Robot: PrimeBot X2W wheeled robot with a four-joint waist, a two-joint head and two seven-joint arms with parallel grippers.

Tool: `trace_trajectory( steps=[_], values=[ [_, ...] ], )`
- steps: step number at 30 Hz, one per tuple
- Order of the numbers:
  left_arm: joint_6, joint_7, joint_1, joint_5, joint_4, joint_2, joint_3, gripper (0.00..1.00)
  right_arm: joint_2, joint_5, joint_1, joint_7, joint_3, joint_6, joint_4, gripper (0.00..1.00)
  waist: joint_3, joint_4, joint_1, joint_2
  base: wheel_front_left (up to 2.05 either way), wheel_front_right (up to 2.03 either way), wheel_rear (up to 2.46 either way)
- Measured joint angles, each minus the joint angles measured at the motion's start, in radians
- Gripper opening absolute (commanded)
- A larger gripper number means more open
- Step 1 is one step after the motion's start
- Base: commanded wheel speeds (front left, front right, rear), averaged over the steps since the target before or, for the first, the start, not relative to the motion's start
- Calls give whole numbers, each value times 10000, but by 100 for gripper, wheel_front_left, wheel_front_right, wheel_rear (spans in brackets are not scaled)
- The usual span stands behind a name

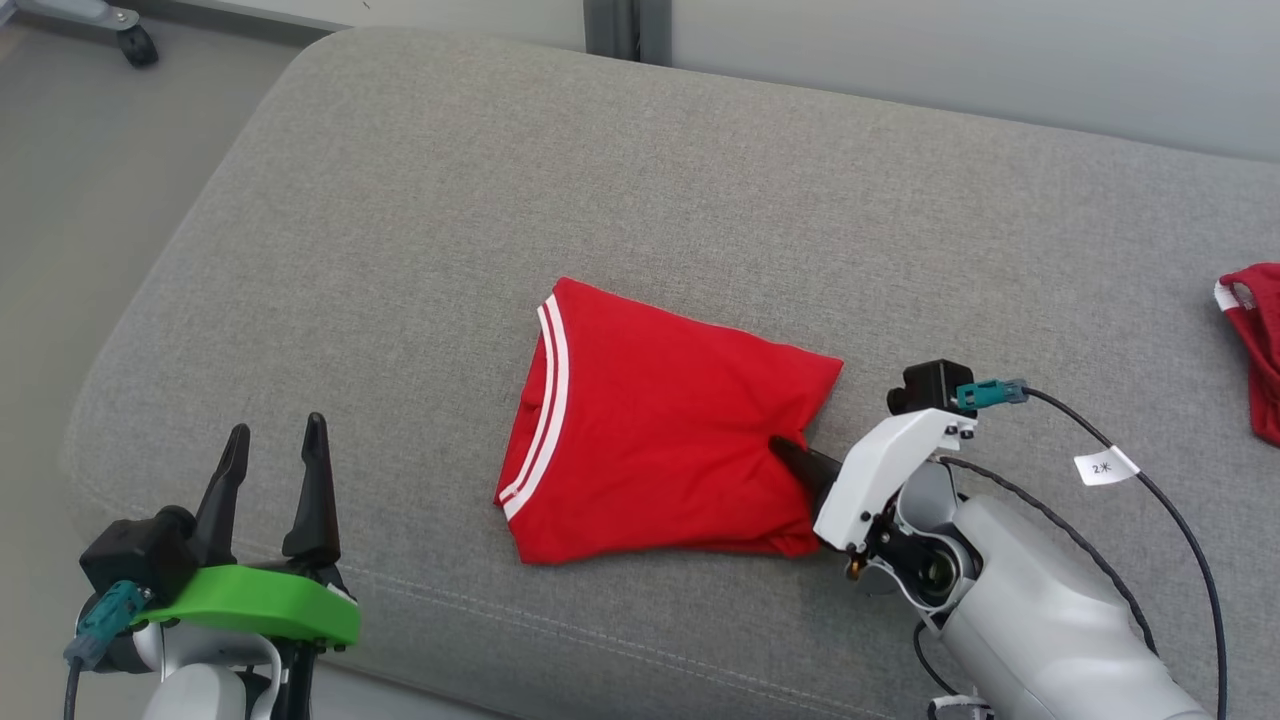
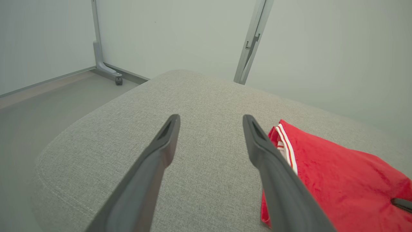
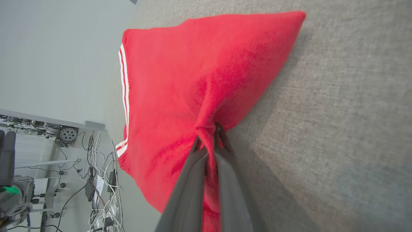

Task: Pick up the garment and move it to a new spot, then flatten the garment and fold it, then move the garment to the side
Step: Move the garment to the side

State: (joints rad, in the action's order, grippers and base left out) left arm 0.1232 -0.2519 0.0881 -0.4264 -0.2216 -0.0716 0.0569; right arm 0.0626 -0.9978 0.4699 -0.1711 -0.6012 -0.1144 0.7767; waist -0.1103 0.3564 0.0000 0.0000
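Grey sofa cushion [image 1: 400,200] carries everything. The red garment [image 1: 650,420] lies near its middle, already looking folded into a compact block w/ the white-striped hem [image 1: 545,400] toward the robot's L, so the step in hand is prob. the last one: shifting it to the side. To do that well, lift only a little & carry or slide it low and slowly, so the layers don't fall open. The pinch sits at one point on the R edge, so the far striped end will likely sag or drag; can't tell whether every layer is caught. Keep it apart from the second red cloth [image 1: 1255,340] at the cushion's R end. R hand [image 1: 782,448] is clenched on the garment's R edge, fingers [image 3: 193,180] squeezed together w/ a ridge of red cloth bunched btw them at the tips. L hand [image 1: 278,428] is spread wide, grasping nothing, hovering over the cushion's near L corner, near the garment but apart from it.
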Motion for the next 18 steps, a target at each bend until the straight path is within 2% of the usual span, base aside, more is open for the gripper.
trace_trajectory(
  steps=[9, 18],
  values=[
    [0, 0, 10, 0, -23, 4, -144, 100, 0, -242, 441, 569, -316, -86, -286, 0, 25, -94, 0, 0, 0, 0, 0],
    [0, 0, -6, 0, -23, -4, -286, 100, -2, -305, 610, 757, -731, -86, -719, 0, 173, -609, 0, 0, 0, 0, 0]
  ],
)
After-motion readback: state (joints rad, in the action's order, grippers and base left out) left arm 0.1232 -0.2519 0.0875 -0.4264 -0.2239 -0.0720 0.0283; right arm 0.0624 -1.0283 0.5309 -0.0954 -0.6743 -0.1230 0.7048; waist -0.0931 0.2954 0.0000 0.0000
